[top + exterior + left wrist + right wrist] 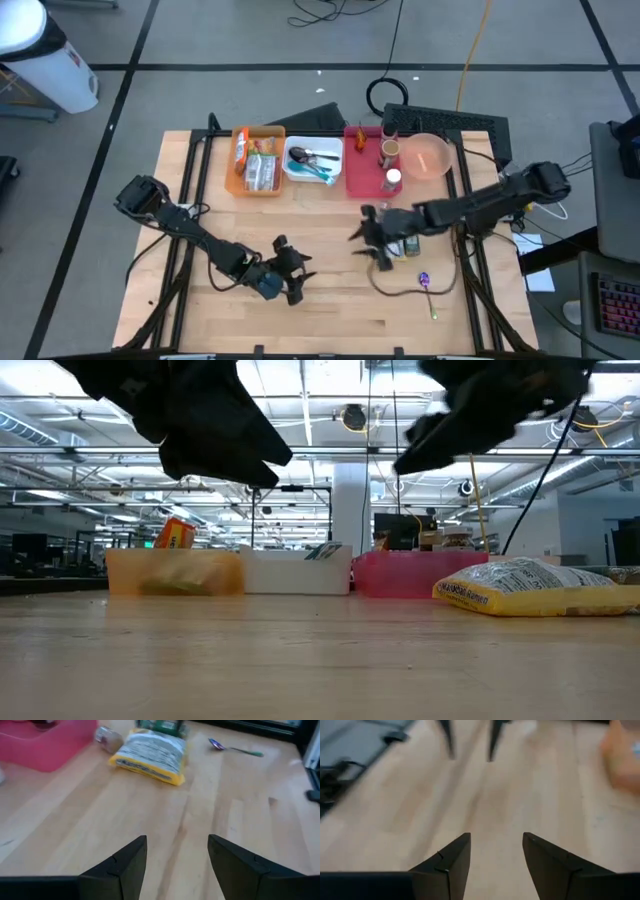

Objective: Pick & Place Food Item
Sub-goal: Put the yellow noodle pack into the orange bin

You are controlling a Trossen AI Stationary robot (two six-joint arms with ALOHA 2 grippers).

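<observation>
The food item, a white and yellow packet (pixel 150 752), lies flat on the wooden table right of centre. In the low view the packet (pixel 535 588) shows at the right; from above the packet (pixel 407 249) is partly hidden under my right arm. My right gripper (pixel 365 236) hangs open above the table just left of the packet, with nothing between its fingers (pixel 495 852). My left gripper (pixel 296 276) stands open near the table's front centre, pointing toward the packet from some way off, with only bare wood between its fingers (pixel 177 855).
Along the far edge stand an orange bin (pixel 258 160) with packets, a white bin (pixel 312 163) with utensils, a pink bin (pixel 372 165) with jars and a pink bowl (pixel 428 155). A purple spoon (pixel 425 281) lies near the packet.
</observation>
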